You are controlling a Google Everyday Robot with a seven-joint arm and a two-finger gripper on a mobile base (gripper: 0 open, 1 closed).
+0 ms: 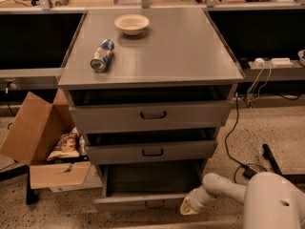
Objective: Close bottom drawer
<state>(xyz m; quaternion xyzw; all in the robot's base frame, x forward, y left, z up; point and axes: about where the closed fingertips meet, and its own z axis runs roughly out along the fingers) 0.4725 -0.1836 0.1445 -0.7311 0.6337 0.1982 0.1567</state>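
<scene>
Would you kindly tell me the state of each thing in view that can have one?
Slim-fronted grey metal bottom drawer: pulled well out.
Medium-fronted grey middle drawer: slightly open.
Tall-fronted grey top drawer: slightly open.
Blue drink can: lying on its side.
Cream round bowl: upright.
Brown cardboard box: flaps open.
White arm's gripper: low, beside the bottom drawer's front, right end.

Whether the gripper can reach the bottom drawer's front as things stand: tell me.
Probably yes. The gripper sits low by the right end of the front of the bottom drawer, which stands pulled out; nothing shows between them.
</scene>
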